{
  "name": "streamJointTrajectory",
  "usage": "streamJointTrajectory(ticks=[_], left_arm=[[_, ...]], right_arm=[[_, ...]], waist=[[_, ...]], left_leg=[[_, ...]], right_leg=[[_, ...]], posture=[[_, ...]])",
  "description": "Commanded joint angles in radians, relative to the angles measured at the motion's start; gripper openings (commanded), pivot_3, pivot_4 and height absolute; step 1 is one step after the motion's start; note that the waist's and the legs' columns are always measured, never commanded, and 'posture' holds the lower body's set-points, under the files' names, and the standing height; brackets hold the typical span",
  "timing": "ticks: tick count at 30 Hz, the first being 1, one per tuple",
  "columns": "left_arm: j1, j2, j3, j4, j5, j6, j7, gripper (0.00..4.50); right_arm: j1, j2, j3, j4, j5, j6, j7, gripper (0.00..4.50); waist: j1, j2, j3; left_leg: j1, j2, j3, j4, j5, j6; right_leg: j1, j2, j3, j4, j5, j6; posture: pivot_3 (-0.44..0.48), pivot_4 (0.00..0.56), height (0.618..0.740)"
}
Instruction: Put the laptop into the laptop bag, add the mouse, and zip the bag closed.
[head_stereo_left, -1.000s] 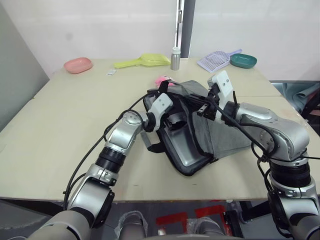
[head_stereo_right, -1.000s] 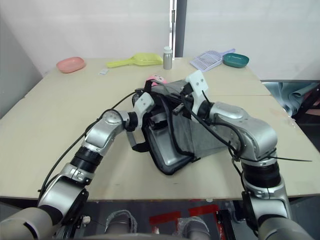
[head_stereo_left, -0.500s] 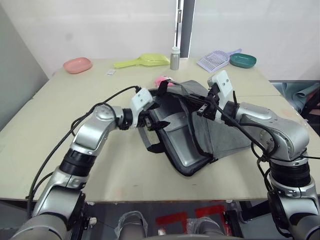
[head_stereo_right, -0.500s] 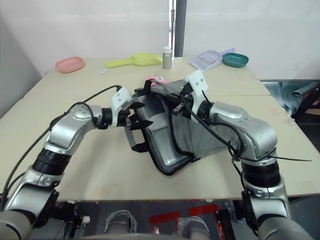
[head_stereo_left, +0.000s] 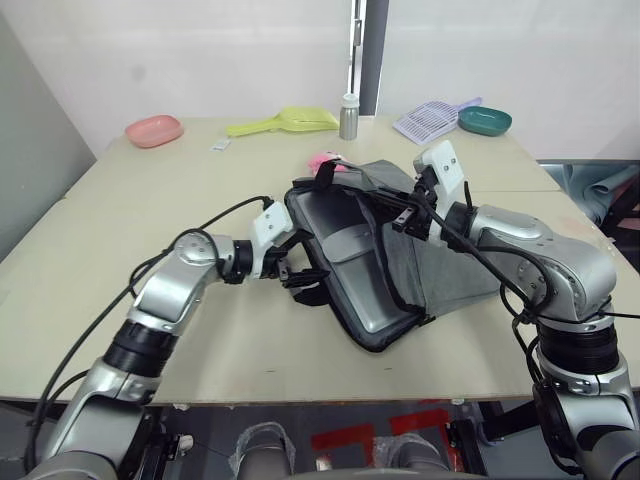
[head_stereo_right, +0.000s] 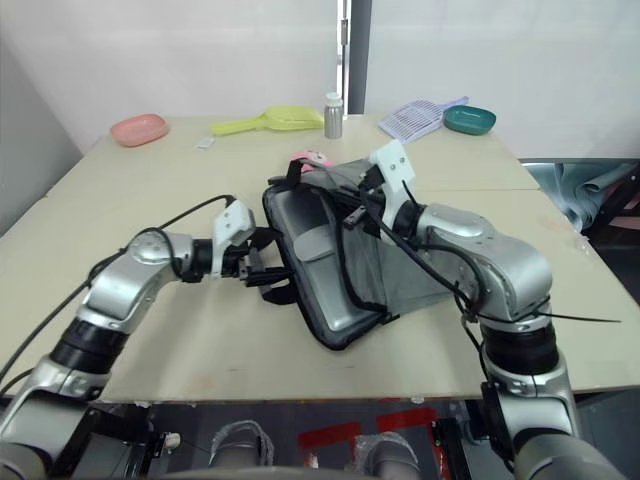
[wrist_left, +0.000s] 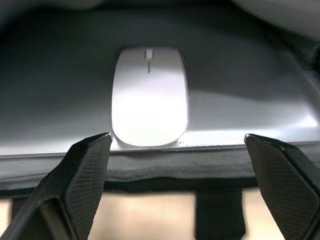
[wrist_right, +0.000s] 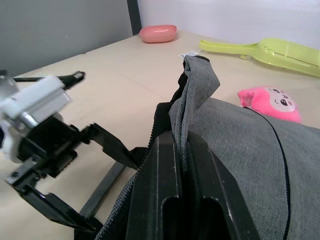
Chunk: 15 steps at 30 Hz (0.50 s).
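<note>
Mouse is in the bag, left hand backing out empty!

The left hand (head_stereo_left: 290, 268) has pulled back from the bag's mouth to just outside its edge at frame centre-left, fingers spread wide, gripping nothing. The right hand (wrist_right: 181, 150) stays clamped on the laptop bag (head_stereo_left: 450, 270) flap, holding it open mid-frame. Inside, the white mouse (wrist_left: 149, 95) lies on the silver laptop (head_stereo_left: 375, 300). Behind the bag sits a pink plush toy (wrist_right: 267, 102). The beige counter (head_stereo_left: 130, 230) carries a pink dish (head_stereo_left: 154, 130), yellow scoop (head_stereo_left: 290, 120), metal bottle (head_stereo_left: 350, 116) and teal bowl (head_stereo_left: 485, 121) along the top, against a white wall.
</note>
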Motion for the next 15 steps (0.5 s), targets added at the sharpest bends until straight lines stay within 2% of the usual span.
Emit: streamJointTrajectory(ticks=[1, 15], left_arm=[[-0.041, -0.025, 0.000, 0.081, 0.027, -0.068, 0.009, 4.47], [-0.104, -0.138, -0.043, 0.243, 0.084, -0.155, 0.008, 4.47]], right_arm=[[-0.029, -0.002, -0.021, -0.046, 0.011, -0.030, -0.004, 0.00], [-0.027, -0.009, -0.028, -0.055, 0.021, -0.023, -0.012, 0.00]], waist=[[0.000, 0.000, 0.000], [0.005, 0.000, 0.000]], left_leg=[[0.000, 0.000, 0.000, 0.000, 0.000, 0.000], [0.000, 0.000, 0.000, 0.001, 0.000, 0.000]], right_leg=[[0.000, 0.000, 0.000, 0.000, 0.000, 0.000], [0.000, 0.000, 0.000, 0.001, 0.000, 0.000]], posture=[[0.000, 0.150, 0.740], [0.000, 0.150, 0.740]])
